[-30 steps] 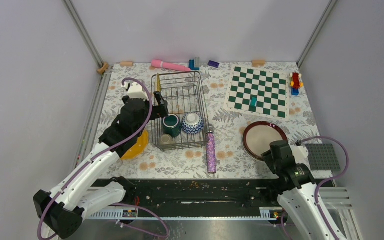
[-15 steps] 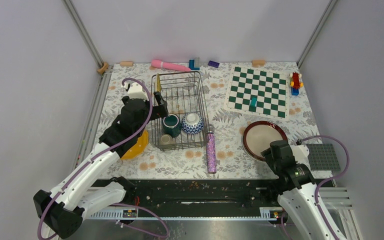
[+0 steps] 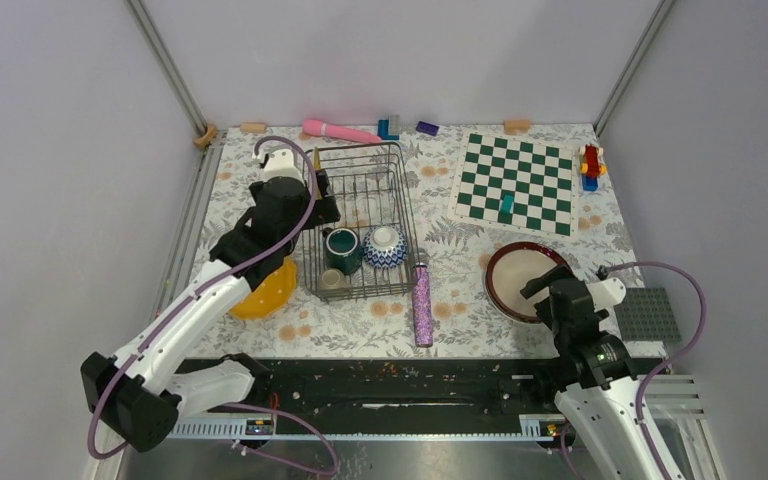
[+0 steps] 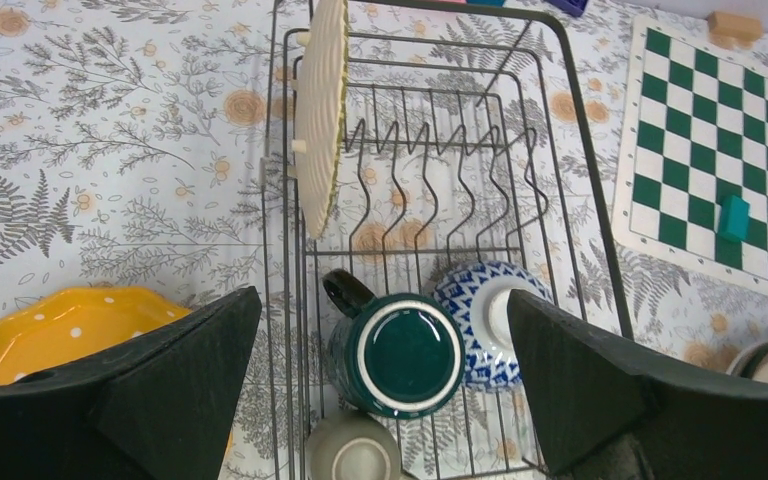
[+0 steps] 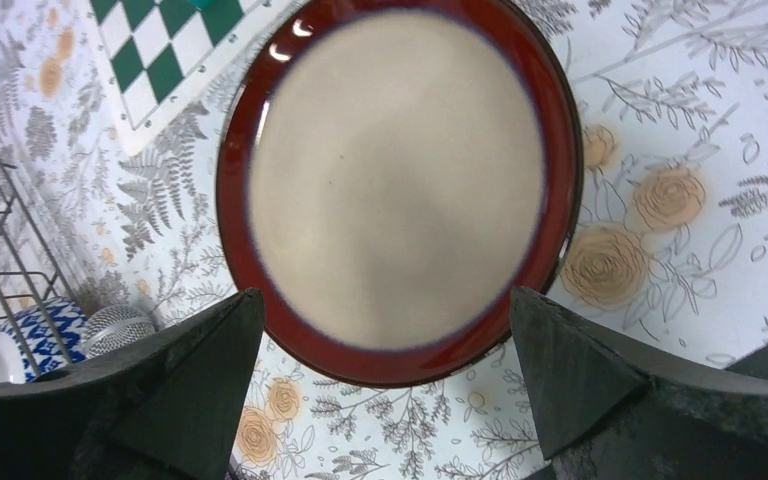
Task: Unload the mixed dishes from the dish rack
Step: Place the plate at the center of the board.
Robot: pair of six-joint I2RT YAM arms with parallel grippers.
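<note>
The black wire dish rack [image 3: 396,190] stands on the floral cloth and also shows in the left wrist view [image 4: 582,190]. In its near end, upside down, are a dark teal mug [image 3: 342,248] [image 4: 400,352], a blue patterned bowl [image 3: 385,245] [image 4: 488,303] and a small greyish cup [image 3: 332,281] [image 4: 353,452]. A pale plate [image 3: 316,166] [image 4: 320,110] stands upright at the rack's left wall. My left gripper [image 3: 320,203] [image 4: 385,390] is open and empty above the mug. My right gripper [image 3: 543,288] [image 5: 385,390] is open and empty over the near edge of the dark red-rimmed plate [image 3: 528,278] [image 5: 400,180].
A yellow plate [image 3: 265,290] [image 4: 60,325] lies left of the rack. A glittery purple cylinder [image 3: 422,300] lies by its near right corner. The green-white chessboard [image 3: 517,183] holds a teal piece; a grey studded plate [image 3: 646,313] and small toys lie at the right and back edges.
My left arm has moved only slightly, still at the rack's left side. My right wrist has turned and shifted slightly right. The dishes have not moved.
</note>
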